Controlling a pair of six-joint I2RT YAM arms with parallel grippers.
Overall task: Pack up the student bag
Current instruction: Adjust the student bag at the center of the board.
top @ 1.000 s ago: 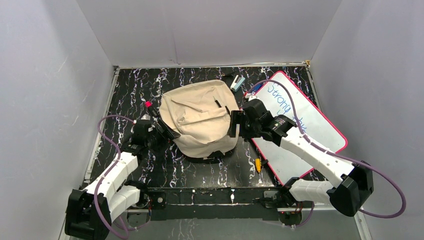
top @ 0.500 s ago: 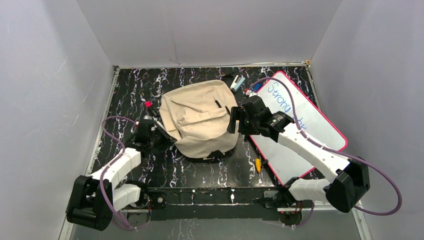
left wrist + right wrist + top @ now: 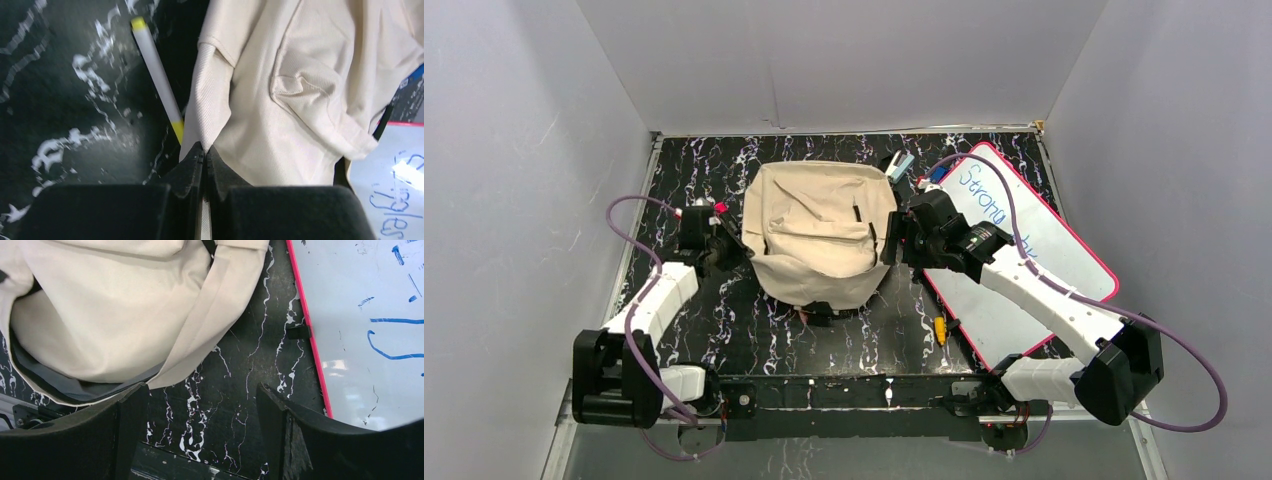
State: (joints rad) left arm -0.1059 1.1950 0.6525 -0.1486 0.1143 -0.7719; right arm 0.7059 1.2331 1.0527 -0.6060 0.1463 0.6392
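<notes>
The left fingers (image 3: 186, 175) were closed flat on a fold of the student bag (image 3: 819, 235) at its left edge, with cream cloth pinched between them. The right fingers (image 3: 131, 415) stood wide apart and held nothing, over bare desk (image 3: 240, 390) just beside the bag's right side, where grey lining showed at the opening. The bag lay slumped in the middle of the desk between the two arms, near the pink-framed whiteboard (image 3: 1034, 255) on its right but not touching it. From its creases and sag, the bag looked soft, limp and light. It would likely fold and drape rather than keep its shape, so a pinch on loose cloth might lift only a flap. The woven fabric seemed unlikely to slip, and nothing about it looked fragile. The firmer holds appeared to be the hemmed rim of the opening or a black strap, ideally one at each side to keep the mouth spread. By count there was one bag and one whiteboard. One white marker (image 3: 156, 75) with yellow ends lay just beside the bag's left edge, one small yellow object (image 3: 940, 328) lay by the whiteboard's near side, and one pale blue item (image 3: 900, 165) lay beyond the bag.
</notes>
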